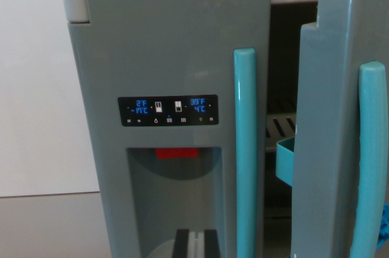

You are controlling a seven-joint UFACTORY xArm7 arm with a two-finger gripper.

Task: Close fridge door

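Gripper's two dark fingertips within the wrist view, at the bottom centre.

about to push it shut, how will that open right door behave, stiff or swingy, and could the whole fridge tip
The open door looks like light moulded plastic, so it probably swings easily. The fridge seems a toy, so a hard shove might slide it.

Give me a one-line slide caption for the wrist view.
Toy fridge up close: left door shut, right door ajar, shelf visible through the gap.
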